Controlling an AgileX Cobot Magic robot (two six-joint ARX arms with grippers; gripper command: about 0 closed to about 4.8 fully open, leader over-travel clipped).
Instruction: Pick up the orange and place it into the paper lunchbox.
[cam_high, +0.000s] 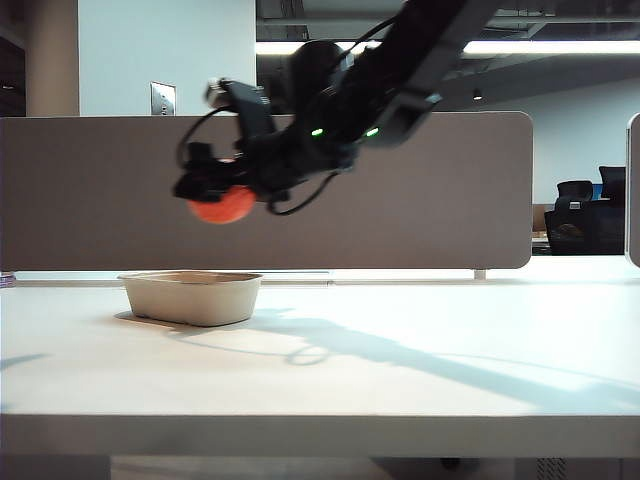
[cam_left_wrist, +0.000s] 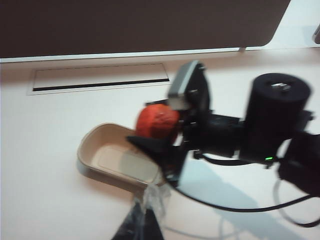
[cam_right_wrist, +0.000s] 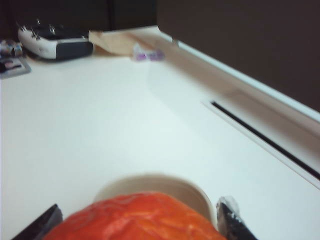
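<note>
The red-orange, wrinkled orange (cam_high: 222, 206) hangs in the air just above the paper lunchbox (cam_high: 190, 298), a shallow beige tray on the left of the table. My right gripper (cam_high: 212, 190) has reached across from the right and is shut on the orange. In the left wrist view the orange (cam_left_wrist: 157, 121) sits between the right gripper's dark fingers (cam_left_wrist: 159, 150) over the near end of the lunchbox (cam_left_wrist: 88, 156). The right wrist view has the orange (cam_right_wrist: 135, 217) between its fingertips (cam_right_wrist: 227, 212), with the lunchbox rim (cam_right_wrist: 150, 179) below. My left gripper (cam_left_wrist: 146, 212) looks shut and empty, short of the lunchbox.
A long brown partition (cam_high: 420, 200) stands along the table's far edge, with a cable slot (cam_left_wrist: 100, 80) in front of it. A white and dark device (cam_right_wrist: 55, 40), brown paper (cam_right_wrist: 120, 40) and a small purple item (cam_right_wrist: 147, 54) lie at the far corner.
</note>
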